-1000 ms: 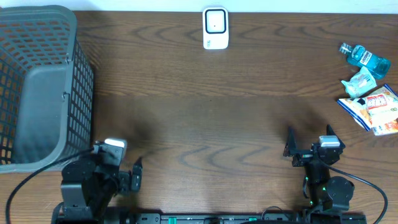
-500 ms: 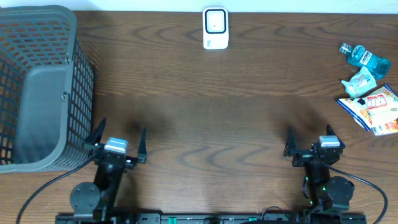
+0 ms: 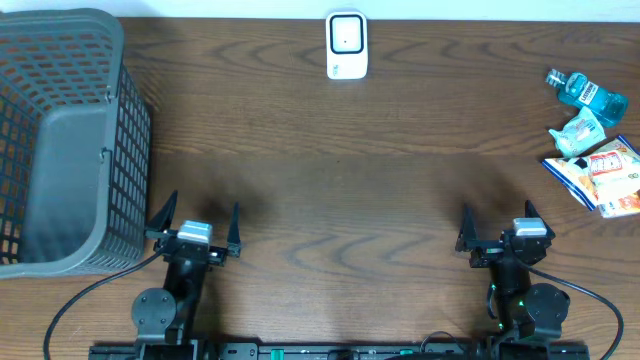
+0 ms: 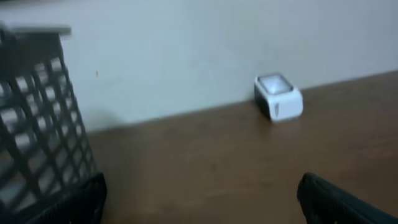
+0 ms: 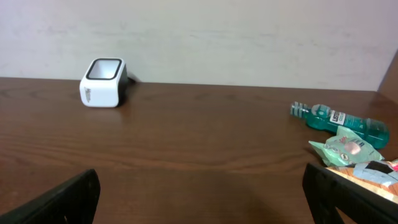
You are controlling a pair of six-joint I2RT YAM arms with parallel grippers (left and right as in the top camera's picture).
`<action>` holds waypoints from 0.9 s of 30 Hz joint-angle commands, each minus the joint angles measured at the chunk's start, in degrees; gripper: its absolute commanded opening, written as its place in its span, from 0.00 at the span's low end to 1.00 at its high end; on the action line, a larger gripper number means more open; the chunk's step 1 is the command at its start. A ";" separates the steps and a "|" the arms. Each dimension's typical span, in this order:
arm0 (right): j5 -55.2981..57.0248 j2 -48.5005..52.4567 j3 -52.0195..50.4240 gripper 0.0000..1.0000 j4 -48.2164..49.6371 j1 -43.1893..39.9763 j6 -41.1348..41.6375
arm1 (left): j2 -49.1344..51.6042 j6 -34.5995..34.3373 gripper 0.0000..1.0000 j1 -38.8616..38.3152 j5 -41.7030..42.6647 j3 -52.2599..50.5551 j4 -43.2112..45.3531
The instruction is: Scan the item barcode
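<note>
The white barcode scanner [image 3: 347, 45] stands at the table's far edge, also seen in the left wrist view [image 4: 278, 96] and the right wrist view [image 5: 102, 74]. The items lie at the far right: a blue mouthwash bottle [image 3: 586, 92] [image 5: 339, 117], a green pouch [image 3: 579, 131] [image 5: 346, 147] and a snack packet [image 3: 608, 175] [image 5: 373, 171]. My left gripper [image 3: 202, 210] [image 4: 202, 205] is open at the front left with nothing between its fingers. Open and empty too, my right gripper [image 3: 497, 212] [image 5: 202, 199] sits at the front right, well short of the items.
A large grey mesh basket [image 3: 60, 140] [image 4: 37, 124] fills the left side of the table, close beside my left arm. A pale wall runs behind the table's far edge.
My left arm has swung from a turned-away pose at the front left to face straight ahead, shifting slightly right. The right arm has not moved.
</note>
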 commanded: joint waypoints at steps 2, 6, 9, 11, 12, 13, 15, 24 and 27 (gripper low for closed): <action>0.48 -0.35 -0.09 0.99 -0.20 -0.55 0.39 | -0.52 -4.20 0.98 -0.59 -6.56 -0.11 -7.08; 0.48 -0.35 -0.09 0.99 -0.20 -0.55 0.39 | -0.55 -7.89 0.98 -0.55 -12.33 -0.11 -10.54; 0.48 -0.35 -0.09 0.99 -0.20 -0.55 0.39 | -0.55 -7.96 0.98 -0.44 -13.16 -0.11 -10.51; 0.48 -0.35 -0.09 0.99 -0.20 -0.55 0.39 | -0.55 -9.09 0.98 -0.44 -13.11 -0.11 -10.54; 0.48 -0.35 -0.09 0.99 -0.20 -0.55 0.39 | -0.55 -9.79 0.98 -0.44 -13.11 -0.11 -10.54; 0.48 -0.35 -0.09 0.99 -0.20 -0.55 0.39 | -0.55 -10.16 0.98 -0.44 -13.11 -0.11 -10.54; 0.48 -0.35 -0.09 0.99 -0.20 -0.55 0.39 | -0.55 -11.13 0.98 -0.44 -13.18 -0.11 -10.54; 0.48 -0.35 -0.09 0.99 -0.20 -0.55 0.37 | -0.55 -13.33 0.98 -0.42 -13.60 -0.11 -10.54; 0.48 -0.35 -0.09 0.99 -0.20 -0.55 0.39 | -0.55 -13.25 0.98 -0.44 -13.11 -0.11 -10.58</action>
